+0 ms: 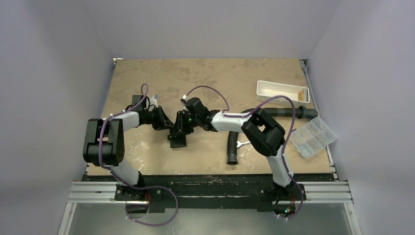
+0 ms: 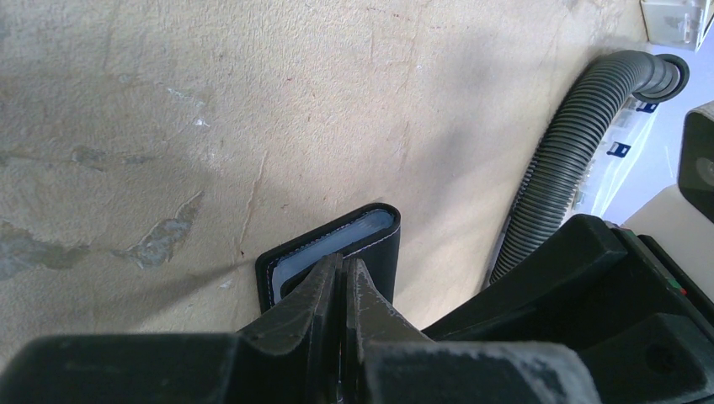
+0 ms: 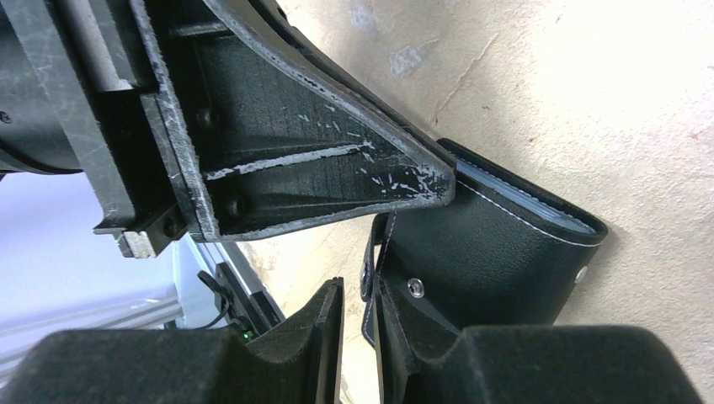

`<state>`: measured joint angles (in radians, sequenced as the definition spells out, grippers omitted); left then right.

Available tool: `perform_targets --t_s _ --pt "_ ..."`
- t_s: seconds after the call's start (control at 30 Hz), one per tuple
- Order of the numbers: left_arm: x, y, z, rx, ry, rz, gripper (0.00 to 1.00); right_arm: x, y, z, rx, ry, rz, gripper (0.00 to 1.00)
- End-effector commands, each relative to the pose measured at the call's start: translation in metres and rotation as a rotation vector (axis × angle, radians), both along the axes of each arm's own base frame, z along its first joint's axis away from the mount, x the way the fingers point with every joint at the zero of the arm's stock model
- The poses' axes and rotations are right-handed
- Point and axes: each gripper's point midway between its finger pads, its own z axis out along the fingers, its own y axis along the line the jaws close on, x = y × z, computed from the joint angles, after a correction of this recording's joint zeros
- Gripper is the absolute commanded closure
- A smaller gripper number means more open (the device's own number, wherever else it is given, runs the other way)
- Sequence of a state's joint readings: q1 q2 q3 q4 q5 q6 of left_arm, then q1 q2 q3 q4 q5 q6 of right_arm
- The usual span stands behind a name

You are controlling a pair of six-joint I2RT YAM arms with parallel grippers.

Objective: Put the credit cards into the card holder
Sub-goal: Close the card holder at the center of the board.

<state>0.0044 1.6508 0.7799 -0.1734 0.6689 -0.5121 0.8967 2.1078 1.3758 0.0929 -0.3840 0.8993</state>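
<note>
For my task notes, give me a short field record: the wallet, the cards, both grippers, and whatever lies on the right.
card holder: small flat black folding card holder, centre of tan table
cards: greyish card edge showing inside the holder; no others seen
left gripper: shut, tips at the holder's edge
right gripper: jaws apart around the holder's snap strap
right side: black ribbed hose, white rectangular tray, clear compartment box

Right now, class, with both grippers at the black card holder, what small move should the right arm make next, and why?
Probably close the right gripper the rest of the way on the snap strap. The strap sits between its fingers with a gap showing, while the left gripper is shut on the card holder, steadying it.
</note>
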Motion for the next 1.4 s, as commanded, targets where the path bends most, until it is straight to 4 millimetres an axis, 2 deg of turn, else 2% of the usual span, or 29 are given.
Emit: perform_targets --t_s 0.0,0.47,0.7,0.9,1.2,1.37 --pt "0.004 0.003 0.002 0.016 -0.029 -0.014 1.00 0.010 0.011 0.013 0.033 -0.033 0.000 0.73" --pt "0.004 0.002 0.003 0.010 -0.030 -0.014 1.00 0.010 0.013 0.007 0.024 -0.021 0.007 0.71" --pt "0.005 0.001 0.003 0.010 -0.034 -0.015 1.00 0.010 0.013 0.009 0.026 -0.025 0.007 0.86" --pt "0.005 0.002 0.002 0.012 -0.028 -0.012 1.00 0.012 0.010 0.022 0.027 -0.055 0.001 0.99" --pt "0.004 0.003 -0.002 0.022 -0.014 -0.008 1.00 0.020 0.004 0.040 -0.009 -0.145 -0.003 1.00" --pt "0.003 0.006 -0.005 0.037 -0.001 -0.003 1.00 0.020 0.001 0.039 -0.043 -0.154 0.021 1.00"
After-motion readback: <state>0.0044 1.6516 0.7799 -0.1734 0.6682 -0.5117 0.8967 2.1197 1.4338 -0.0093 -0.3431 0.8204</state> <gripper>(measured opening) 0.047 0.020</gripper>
